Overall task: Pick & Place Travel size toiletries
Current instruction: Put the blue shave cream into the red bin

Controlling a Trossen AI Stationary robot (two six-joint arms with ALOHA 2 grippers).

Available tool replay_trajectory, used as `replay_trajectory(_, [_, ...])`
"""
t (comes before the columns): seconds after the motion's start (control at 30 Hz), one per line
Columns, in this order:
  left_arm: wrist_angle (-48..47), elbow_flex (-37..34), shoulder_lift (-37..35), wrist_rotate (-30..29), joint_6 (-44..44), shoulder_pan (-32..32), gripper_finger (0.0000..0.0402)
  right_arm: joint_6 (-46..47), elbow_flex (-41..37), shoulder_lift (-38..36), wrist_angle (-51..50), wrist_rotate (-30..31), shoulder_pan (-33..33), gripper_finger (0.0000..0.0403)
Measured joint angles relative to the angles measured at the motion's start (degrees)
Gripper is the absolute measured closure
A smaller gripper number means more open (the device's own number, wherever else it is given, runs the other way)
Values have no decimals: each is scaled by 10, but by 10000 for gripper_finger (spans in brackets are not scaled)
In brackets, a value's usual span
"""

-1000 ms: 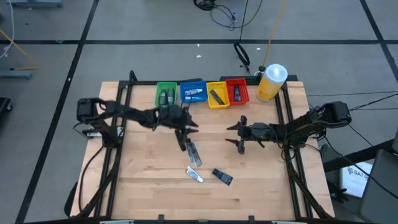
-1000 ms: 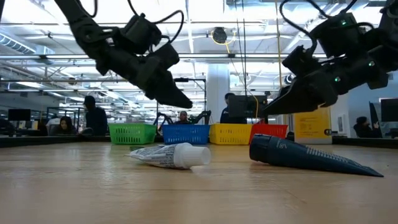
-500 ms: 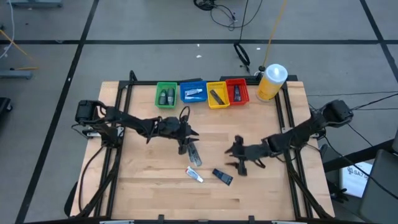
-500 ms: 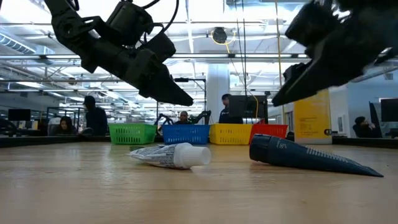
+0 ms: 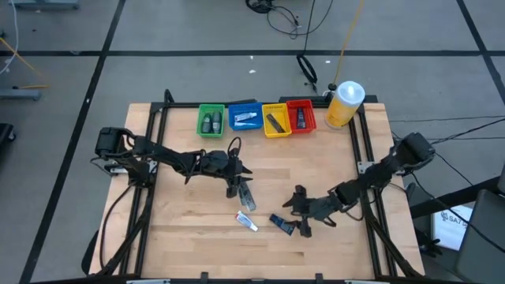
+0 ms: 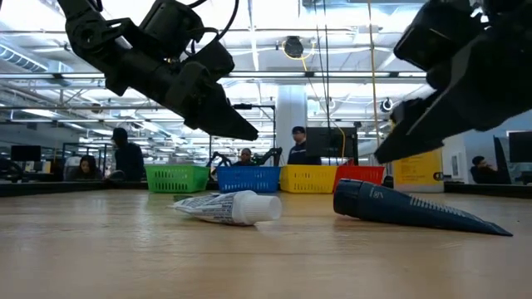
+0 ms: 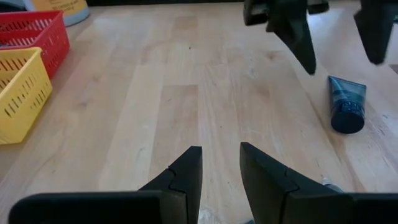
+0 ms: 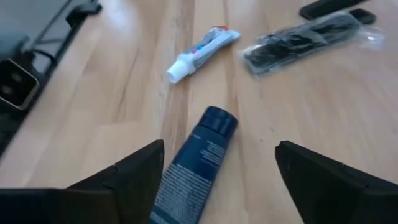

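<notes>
1. I have the right claw (image 5: 301, 222) low over the near middle of the table (image 5: 181, 237), its fingers spread wide and gripping nothing, straddling the dark blue tube (image 5: 282, 224).
2. That blue tube lies flat, its long axis slanting from far left to near right; in the right wrist view its round cap end points away from the claw.
3. The white tube (image 5: 247, 222) lies flat just left of the blue one, apart from it, its white cap towards the near right.
4. A clear sachet (image 5: 245, 195) holding dark items lies farther back, its long axis roughly near to far.
5. My left claw (image 5: 233, 188) hangs beside that sachet, fingers narrowly parted around nothing.
6. I count three loose toiletries on the table and four bins (image 5: 256, 118) along the far edge.
</notes>
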Motion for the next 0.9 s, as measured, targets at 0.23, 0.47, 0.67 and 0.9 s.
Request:
replay_trajectory(0.23, [-1,0,0,-3,-8,0,295,-36,64,94,1,0,0,85])
replay_trajectory(0.47, [-11,0,1,-6,-15,-9,295,-14,87,148,-5,15,20,111])
replay_trajectory(0.67, [-17,0,1,-27,-21,-25,295,-20,88,147,-54,90,40,154])
replay_trajectory(0.9, [-17,0,1,-59,-23,-40,295,-50,88,146,-76,109,32,239])
